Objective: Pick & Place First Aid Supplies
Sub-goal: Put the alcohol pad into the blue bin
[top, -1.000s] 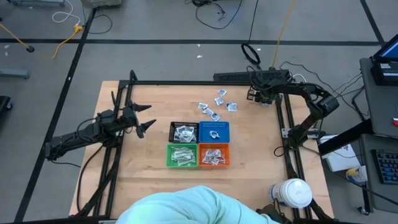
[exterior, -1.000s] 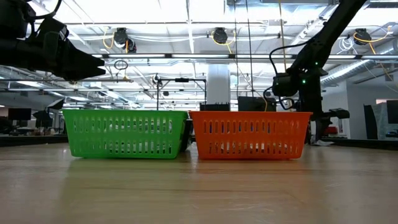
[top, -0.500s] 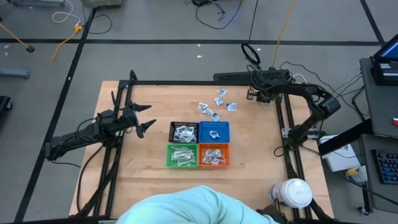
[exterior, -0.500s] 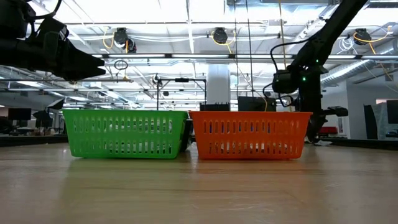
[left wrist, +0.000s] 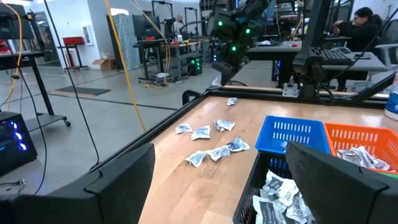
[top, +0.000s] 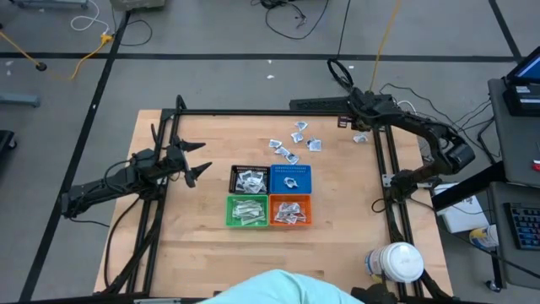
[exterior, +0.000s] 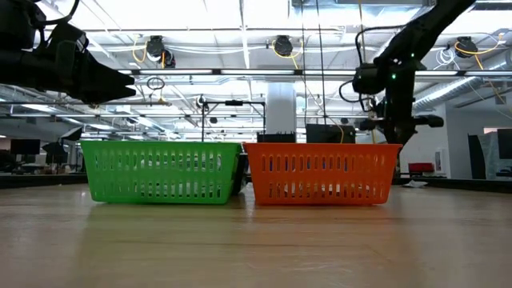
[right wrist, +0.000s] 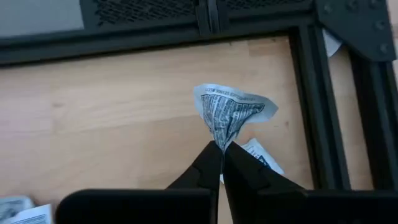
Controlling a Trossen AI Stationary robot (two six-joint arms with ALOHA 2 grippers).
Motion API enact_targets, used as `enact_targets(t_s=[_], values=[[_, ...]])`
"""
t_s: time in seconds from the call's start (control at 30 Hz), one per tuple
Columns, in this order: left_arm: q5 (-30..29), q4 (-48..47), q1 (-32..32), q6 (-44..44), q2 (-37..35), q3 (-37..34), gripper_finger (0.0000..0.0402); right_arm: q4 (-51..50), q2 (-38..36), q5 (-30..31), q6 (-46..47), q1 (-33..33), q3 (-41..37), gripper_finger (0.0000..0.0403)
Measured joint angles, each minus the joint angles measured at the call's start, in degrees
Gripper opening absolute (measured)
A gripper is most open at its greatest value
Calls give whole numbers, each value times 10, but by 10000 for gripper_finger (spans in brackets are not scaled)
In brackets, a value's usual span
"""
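Grey floor [top: 211,76], trailing cables [top: 291,17]

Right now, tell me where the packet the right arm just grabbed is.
The packet hangs pinched in the right end effector at the table's far right corner, beside the black frame rail, with another packet lying on the wood beneath it.

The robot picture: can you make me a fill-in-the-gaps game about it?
1. The right gripper is shut on a crumpled ____.
2. The bin beside the green bin in the low view is ____.
3. The left gripper has its fingers ____.
4. The bins form a block of ____.

Missing words: packet; orange; open; four
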Motion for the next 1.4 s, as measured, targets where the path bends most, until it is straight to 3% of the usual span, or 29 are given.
enact_targets(t_s=[0.33, 0.53, 0.93, 1.4], values=[[0, 0, 0, 0, 0, 0, 365, -5, -31, 27, -25, 8, 25, 3], [0, 0, 0, 0, 0, 0, 365, 58, -31, -44, -103, 57, 26, 2], [0, 0, 0, 0, 0, 0, 365, 82, -31, -166, -230, 229, 26, 1], [0, 0, 0, 0, 0, 0, 365, 113, -31, -169, -236, 430, 26, 0]])
